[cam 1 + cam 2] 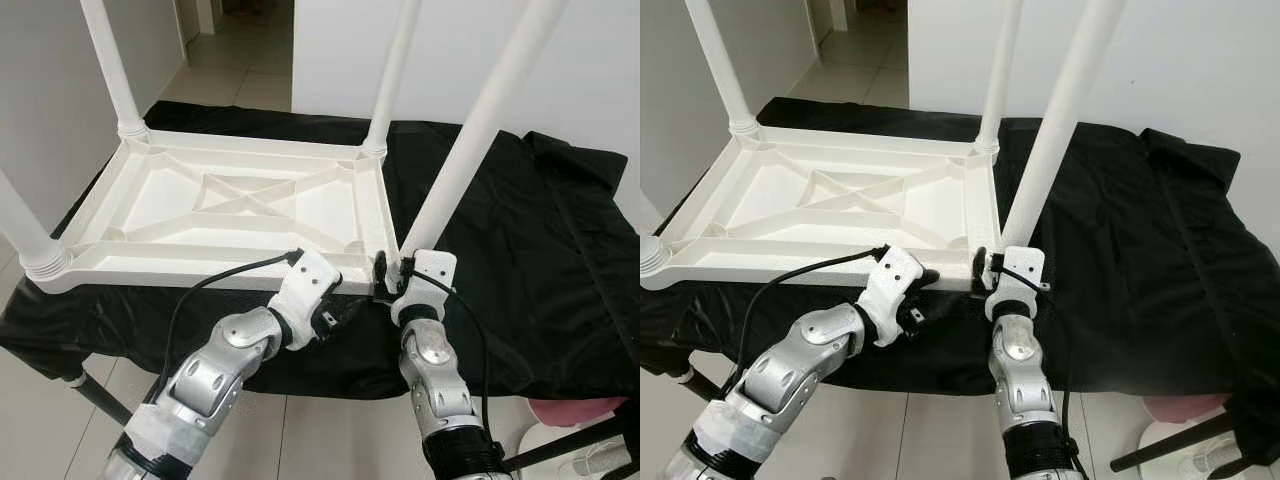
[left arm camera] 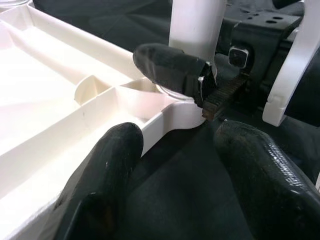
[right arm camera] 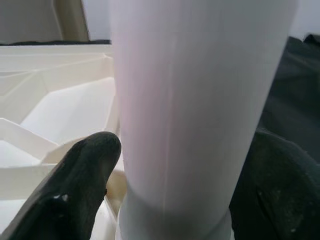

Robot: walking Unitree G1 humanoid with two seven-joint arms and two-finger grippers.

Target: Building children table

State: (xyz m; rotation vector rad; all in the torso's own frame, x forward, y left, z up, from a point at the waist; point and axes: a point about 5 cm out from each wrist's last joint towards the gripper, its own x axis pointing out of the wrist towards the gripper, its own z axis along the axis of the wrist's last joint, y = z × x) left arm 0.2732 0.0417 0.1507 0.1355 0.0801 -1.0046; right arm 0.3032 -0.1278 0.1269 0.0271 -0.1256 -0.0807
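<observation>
Upside-down children table [image 1: 230, 205] lies on black-draped worktop [image 1: 540, 260], three legs in. Left tool [image 2: 170, 150] released, straddling the near frame rim. Right tool [image 3: 175, 165] grasping fourth leg [image 1: 470, 140] at its socket. Risk: tilted leg jams or cross-threads, frame slides.

A white plastic children's table [image 1: 230, 205] lies upside down on a black-covered desk [image 1: 520, 260], toward its left side, its ribbed underside with crossed braces facing up. Three white round legs [image 1: 470, 150] stand upright at its corners; the fourth is tilted at the near-right corner, in the right gripper.
</observation>
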